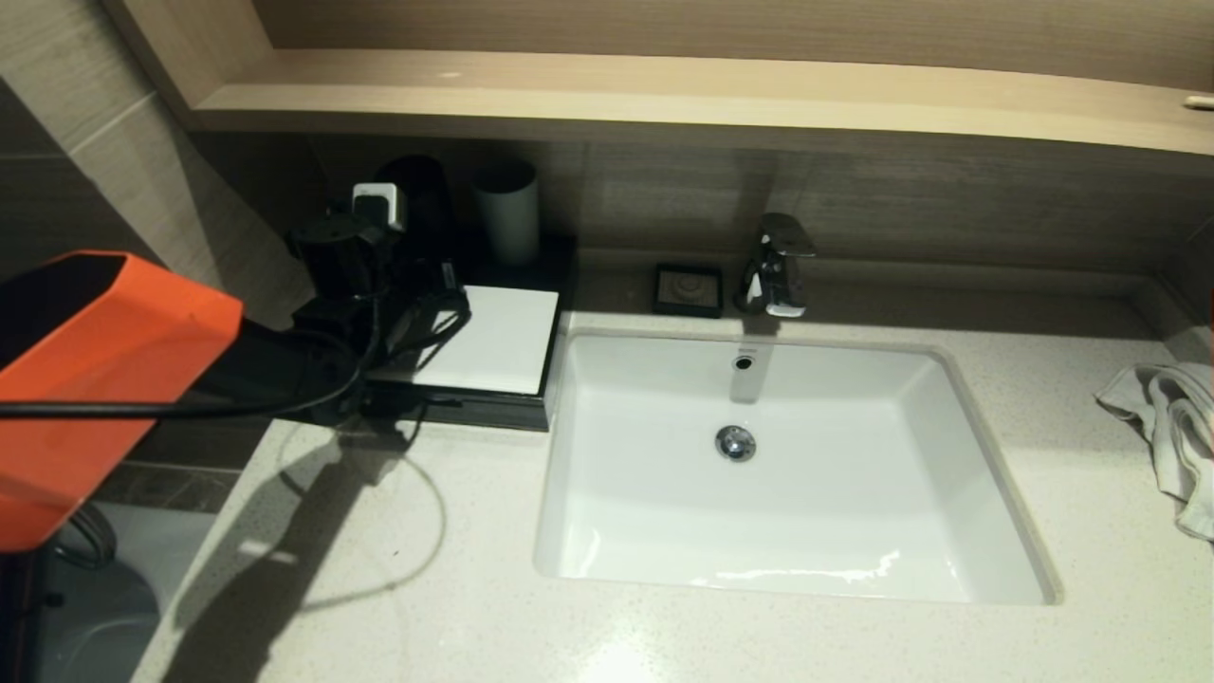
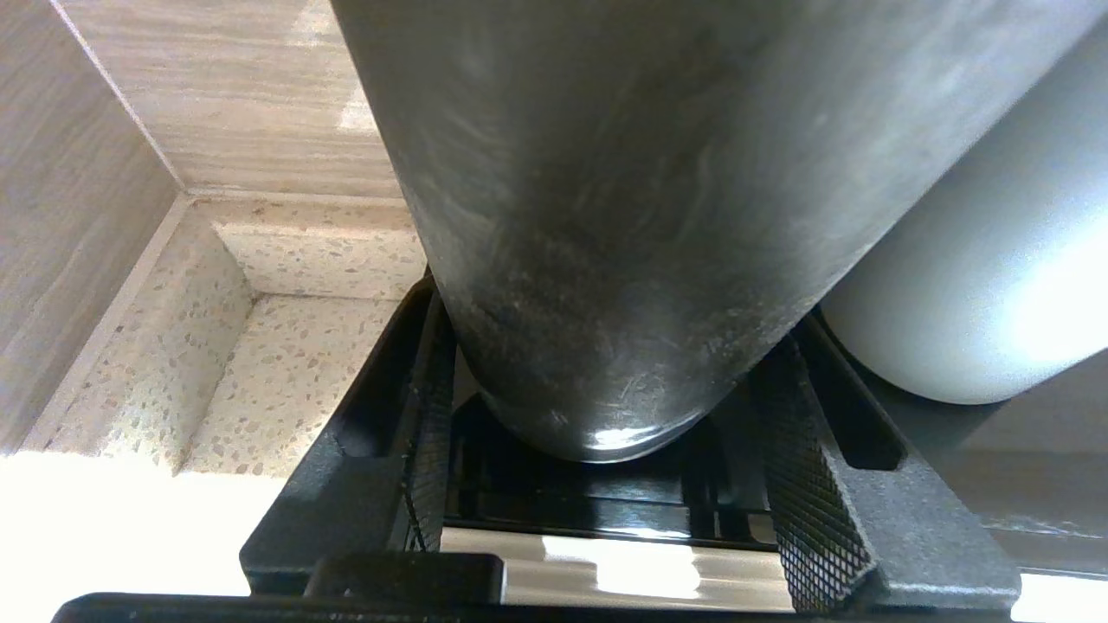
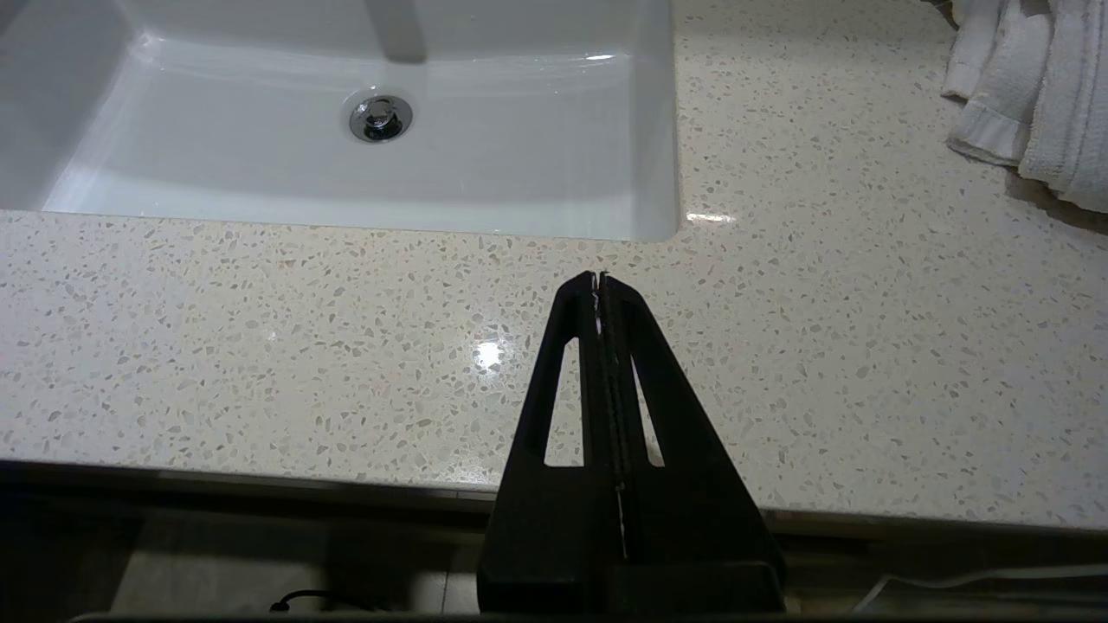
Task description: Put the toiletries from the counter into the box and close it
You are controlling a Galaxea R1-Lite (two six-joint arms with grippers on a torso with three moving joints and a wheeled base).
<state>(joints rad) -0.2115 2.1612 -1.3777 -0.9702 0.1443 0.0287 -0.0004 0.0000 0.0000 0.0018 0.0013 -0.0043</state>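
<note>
The box (image 1: 503, 341), black with a white top panel, stands on the counter (image 1: 379, 569) left of the sink, its drawer front flush. No sachets are in view. My left gripper (image 1: 379, 270) reaches over the box's back part. In the left wrist view its fingers (image 2: 814, 484) stand on either side of the dark cup (image 2: 606, 216) and touch it; the gripper (image 2: 606, 320) is shut on that cup just above the box top (image 2: 606, 571). The dark cup (image 1: 422, 190) is partly hidden by the wrist in the head view. My right gripper (image 3: 599, 279) is shut and empty over the counter's front edge (image 3: 260, 329).
A pale cup (image 1: 507, 213) stands right beside the dark one, also in the left wrist view (image 2: 995, 285). The white sink (image 1: 787, 531), faucet (image 1: 778, 266) and small black soap dish (image 1: 688, 289) are at centre. A crumpled white towel (image 1: 1171, 427) lies far right. A wooden shelf (image 1: 664, 95) overhangs.
</note>
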